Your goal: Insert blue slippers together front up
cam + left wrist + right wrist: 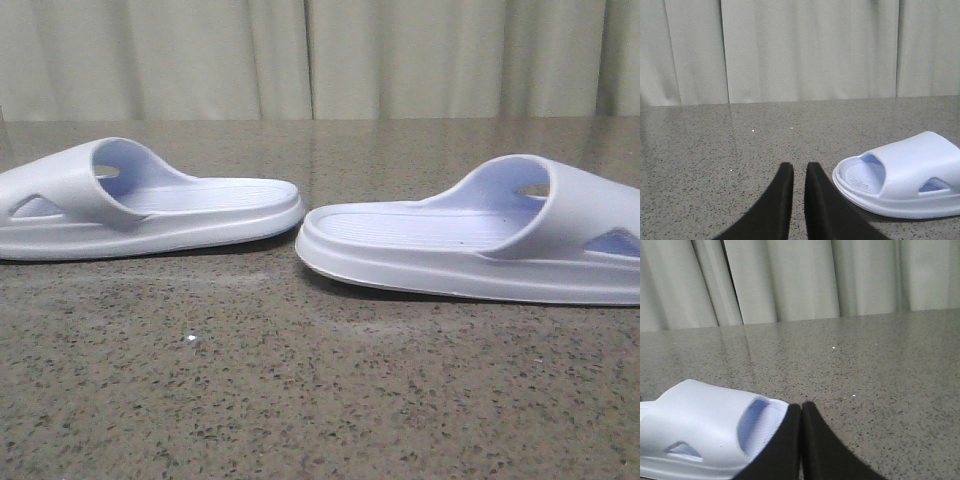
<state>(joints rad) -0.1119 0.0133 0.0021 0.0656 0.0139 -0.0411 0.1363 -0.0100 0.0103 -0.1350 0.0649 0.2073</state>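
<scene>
Both pincers, left gripper (799, 172) and right gripper (801, 410), were closed on nothing. One of the blue slippers (900, 182) lay just beside each. Light, springy foam; the wide strap looked the best hold.

Pretty even, soft lighting overall, nothing dim. Thin dark shadows tucked right under the blue slippers (300, 225) on the speckled table (300, 400), so light from above. Faint sheen and curtain (320, 55) reflections on the table behind the slippers. Black fingers (790, 450) soft, out of focus up close. Slight grain, no obvious edge warping.
</scene>
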